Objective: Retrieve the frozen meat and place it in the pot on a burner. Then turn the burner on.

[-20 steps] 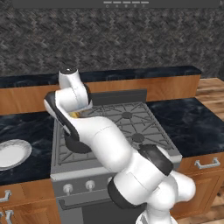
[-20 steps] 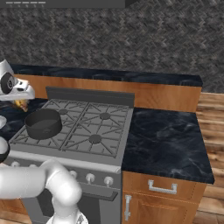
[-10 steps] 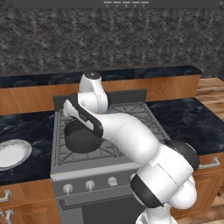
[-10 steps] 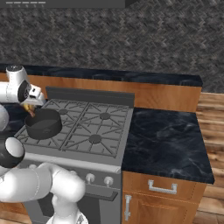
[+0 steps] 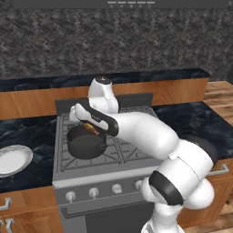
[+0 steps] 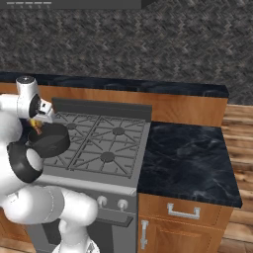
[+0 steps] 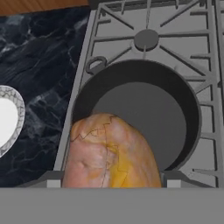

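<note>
Over the last second the arm has swung the hand (image 5: 91,129) from the stove's left edge, by the countertop (image 5: 27,132), in over the pot (image 5: 86,144). The frozen meat (image 7: 111,153), carried along in its grip, now hangs just above the pot's near rim, with the pot's open floor ahead of the hand.

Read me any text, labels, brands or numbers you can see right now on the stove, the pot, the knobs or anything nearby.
None: no readable word, number or sign in any view.
Stove: no brand on the front panel or backguard.
Knobs: plain silver, any marks too small to tell.
Pot: bare dark metal, no label.
Frozen meat: no label.
Plate: a patterned rim, no letters.
</note>
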